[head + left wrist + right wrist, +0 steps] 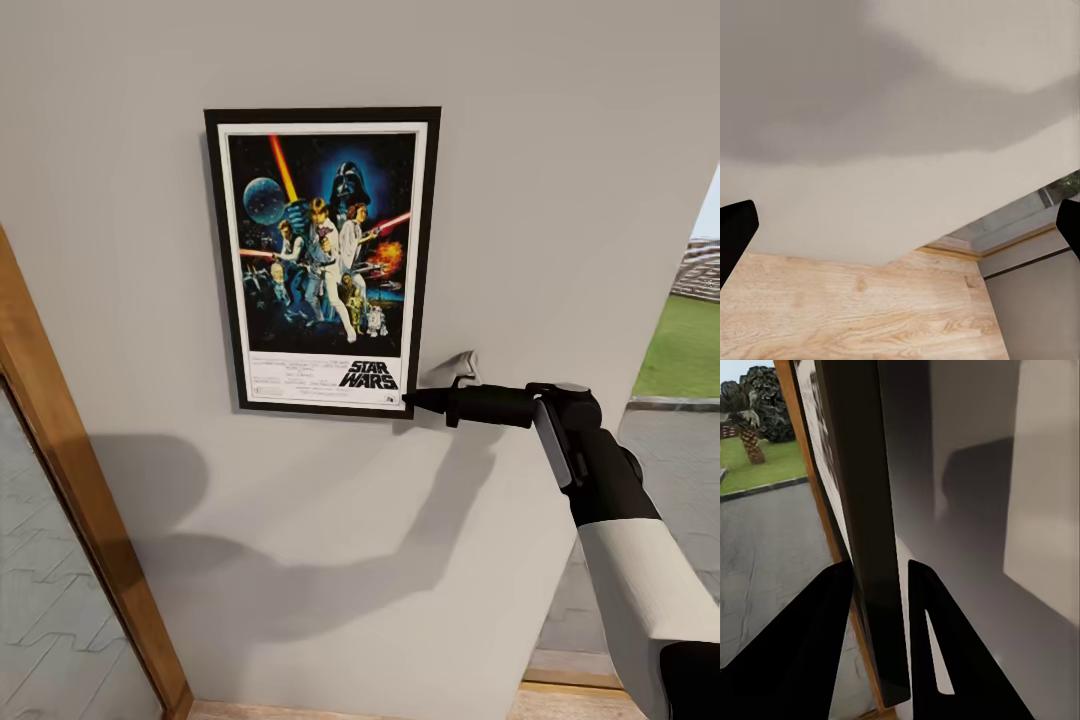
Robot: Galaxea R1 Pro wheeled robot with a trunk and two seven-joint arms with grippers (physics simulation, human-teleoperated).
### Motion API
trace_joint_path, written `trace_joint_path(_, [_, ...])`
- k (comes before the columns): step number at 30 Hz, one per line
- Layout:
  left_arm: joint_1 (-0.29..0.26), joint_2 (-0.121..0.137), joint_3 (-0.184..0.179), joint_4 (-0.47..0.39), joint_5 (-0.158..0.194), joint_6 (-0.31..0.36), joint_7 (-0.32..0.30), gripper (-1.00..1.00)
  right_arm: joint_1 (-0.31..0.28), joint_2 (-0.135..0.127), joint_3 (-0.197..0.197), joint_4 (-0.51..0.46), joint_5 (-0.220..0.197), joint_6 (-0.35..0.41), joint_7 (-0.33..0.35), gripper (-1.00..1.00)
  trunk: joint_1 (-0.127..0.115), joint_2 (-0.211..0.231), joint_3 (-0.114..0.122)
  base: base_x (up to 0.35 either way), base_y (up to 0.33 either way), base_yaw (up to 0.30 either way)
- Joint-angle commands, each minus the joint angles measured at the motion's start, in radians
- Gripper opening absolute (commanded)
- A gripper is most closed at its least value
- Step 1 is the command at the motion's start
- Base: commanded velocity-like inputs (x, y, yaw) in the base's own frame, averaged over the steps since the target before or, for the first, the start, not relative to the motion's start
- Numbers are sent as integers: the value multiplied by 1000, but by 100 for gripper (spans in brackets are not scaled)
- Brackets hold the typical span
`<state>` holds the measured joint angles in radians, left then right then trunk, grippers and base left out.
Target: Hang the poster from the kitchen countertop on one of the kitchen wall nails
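The upright black-framed Star Wars poster [322, 262] is held just off the pale grey wall [560, 150]. My right tool [412, 401] pinches its lower right corner; my left tool [900, 232] is spread.

Your right arm extends forward-left, its right gripper [412, 401] clamping the poster's [322, 262] lower corner; your left gripper's [900, 232] 2 fingers stand spread.

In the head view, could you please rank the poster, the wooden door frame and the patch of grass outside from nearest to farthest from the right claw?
1. The poster: its lower right corner sits between the fingers of the right claw.
2. The patch of grass: at the right edge, through the opening.
3. The wooden door frame: far left edge.
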<state>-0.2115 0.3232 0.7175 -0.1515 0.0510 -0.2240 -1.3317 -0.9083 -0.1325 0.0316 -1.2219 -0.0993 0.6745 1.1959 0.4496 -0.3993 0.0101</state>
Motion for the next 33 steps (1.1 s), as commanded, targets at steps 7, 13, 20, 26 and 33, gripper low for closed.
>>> trace_joint_path(7, [0, 0, -4, 1, 6, -6, -1, 100, 0, -1, 2, 1, -8, 8, -3, -100, 0, -1, 0, 0, 0, 0])
trace_joint_path(13, [0, 0, -4, 1, 6, -6, -1, 100, 0, -1, 1, 2, -8, 9, -4, -100, 0, -1, 0, 0, 0, 0])
trace_joint_path(20, [0, 0, -4, 1, 6, -6, -1, 100, -1, -1, 1, 3, -8, 10, -4, -100, 0, -1, 0, 0, 0, 0])
trace_joint_path(26, [0, 0, -4, 1, 6, -6, -2, 100, -1, -1, 1, 7, -7, 11, -5, -100, 0, -1, 0, 0, 0, 0])
trace_joint_path(33, [0, 0, -4, 1, 6, -6, -3, 100, -1, -1, 0, 16, -8, 10, -5, -100, 0, -1, 0, 0, 0, 0])
